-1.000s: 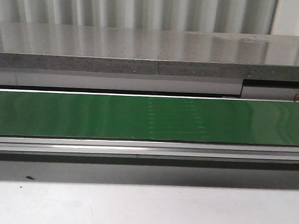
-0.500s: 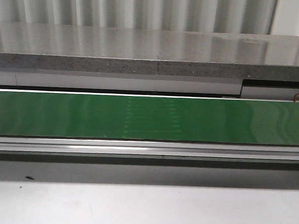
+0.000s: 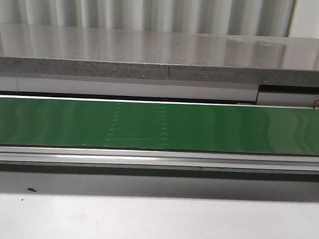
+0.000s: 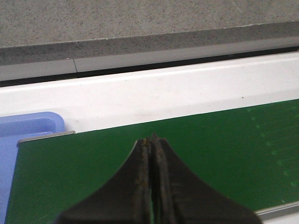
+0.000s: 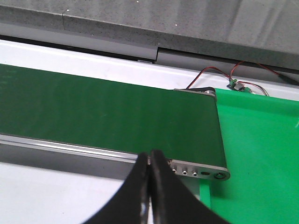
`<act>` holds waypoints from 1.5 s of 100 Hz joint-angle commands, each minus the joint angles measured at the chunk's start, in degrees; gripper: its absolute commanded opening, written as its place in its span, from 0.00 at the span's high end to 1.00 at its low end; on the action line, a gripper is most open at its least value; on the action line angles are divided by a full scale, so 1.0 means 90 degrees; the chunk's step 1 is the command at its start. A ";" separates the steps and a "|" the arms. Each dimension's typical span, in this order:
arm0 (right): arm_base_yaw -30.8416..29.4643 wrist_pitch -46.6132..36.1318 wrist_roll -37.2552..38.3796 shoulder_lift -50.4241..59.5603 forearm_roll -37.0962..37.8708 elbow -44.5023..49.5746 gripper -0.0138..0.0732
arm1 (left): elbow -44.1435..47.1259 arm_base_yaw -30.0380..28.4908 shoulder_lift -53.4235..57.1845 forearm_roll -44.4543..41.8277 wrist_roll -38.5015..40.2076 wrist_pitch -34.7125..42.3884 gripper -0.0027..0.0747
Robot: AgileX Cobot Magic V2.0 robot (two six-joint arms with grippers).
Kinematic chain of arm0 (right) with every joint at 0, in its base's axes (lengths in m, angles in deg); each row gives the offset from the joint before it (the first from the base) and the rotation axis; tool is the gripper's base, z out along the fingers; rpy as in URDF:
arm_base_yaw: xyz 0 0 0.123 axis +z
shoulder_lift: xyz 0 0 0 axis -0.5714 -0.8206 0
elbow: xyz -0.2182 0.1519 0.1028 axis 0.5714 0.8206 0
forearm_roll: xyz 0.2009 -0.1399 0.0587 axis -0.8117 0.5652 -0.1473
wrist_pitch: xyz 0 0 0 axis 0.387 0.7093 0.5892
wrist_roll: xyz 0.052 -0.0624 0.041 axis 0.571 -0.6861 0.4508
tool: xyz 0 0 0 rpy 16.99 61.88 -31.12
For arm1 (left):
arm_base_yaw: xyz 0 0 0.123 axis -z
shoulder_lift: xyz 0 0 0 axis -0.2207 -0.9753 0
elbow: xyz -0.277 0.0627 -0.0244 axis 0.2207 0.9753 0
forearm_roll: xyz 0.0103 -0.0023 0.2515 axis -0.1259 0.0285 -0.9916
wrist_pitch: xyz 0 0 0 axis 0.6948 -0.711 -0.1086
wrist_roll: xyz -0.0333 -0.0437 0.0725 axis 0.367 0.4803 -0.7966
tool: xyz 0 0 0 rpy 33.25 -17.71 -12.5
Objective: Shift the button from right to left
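We see the left gripper (image 4: 152, 140) and the right gripper (image 5: 149, 154) both closed on nothing, each in front of the green belt (image 3: 159, 126). We see what looks like the button on the belt's front, at its right end. A blue tray (image 4: 18, 135) sits at one belt end, a green tray (image 5: 261, 154) at the other.

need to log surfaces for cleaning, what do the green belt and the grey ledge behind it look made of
Green belt: looks like smooth rubber or PVC with a slight sheen; soft reflections run across it. Grey ledge: looks like polished speckled stone or composite; it is glossy and mirrors the wall behind.
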 commanded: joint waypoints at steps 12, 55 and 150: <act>0.0023 -0.0511 -0.0042 -0.0063 0.0033 -0.0151 0.92 | 0.0607 0.0243 0.0925 0.0113 0.0070 0.1226 0.99; 0.0023 -0.0511 -0.0042 -0.0063 0.0033 -0.0151 0.92 | 0.1820 0.0243 0.2477 0.0083 0.0070 0.1788 0.99; 0.0023 -0.0511 -0.0042 -0.0071 0.0033 -0.0151 0.92 | 0.4405 -0.0430 0.5504 -0.1471 0.1418 0.1993 0.99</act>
